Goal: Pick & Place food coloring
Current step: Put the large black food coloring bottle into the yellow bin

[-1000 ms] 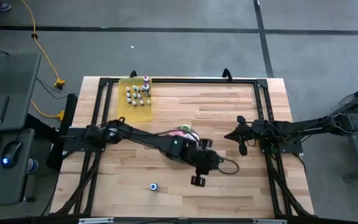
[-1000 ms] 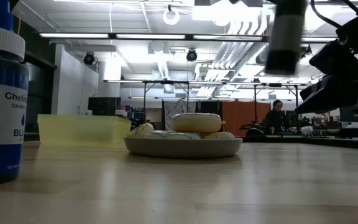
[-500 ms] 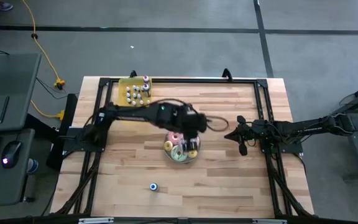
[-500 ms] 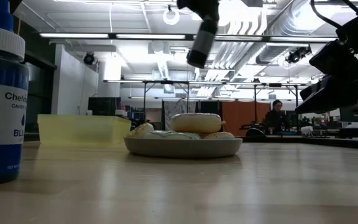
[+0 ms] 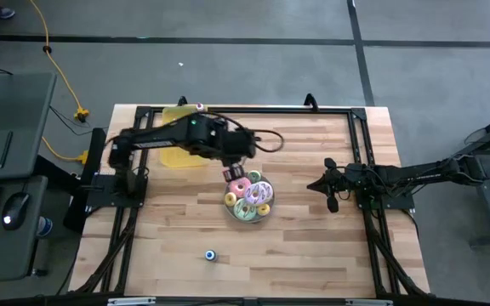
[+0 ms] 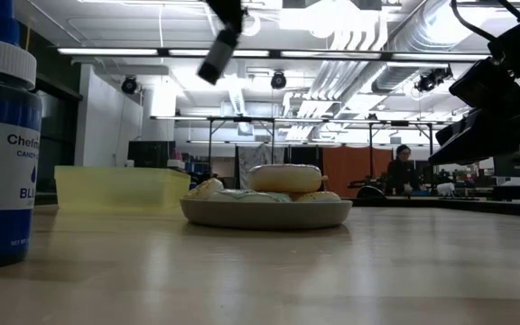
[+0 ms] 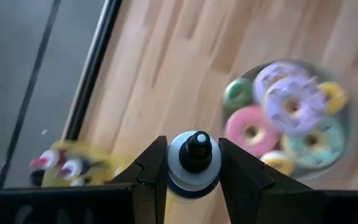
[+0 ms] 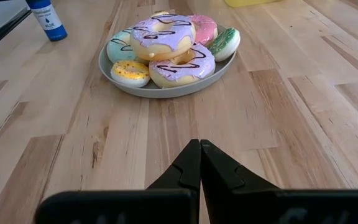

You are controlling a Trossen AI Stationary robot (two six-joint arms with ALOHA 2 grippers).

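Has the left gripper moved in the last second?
Yes. The left gripper, shut on a bottle, crossed over the doughnut plate from its near-right side toward the yellow tray.

The worktop (image 8: 303, 93) is pale wood planks with a smooth, satin finish. On it, the doughnuts (image 8: 166, 46) carry glossy icing in a matt grey plate (image 8: 107, 67). Beside the plate stands a blue plastic bottle (image 8: 47, 17) with a paper label.

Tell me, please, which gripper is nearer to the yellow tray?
Left. The left gripper, shut on a small bottle, hangs just beside the yellow tray. The right gripper waits far across the table.
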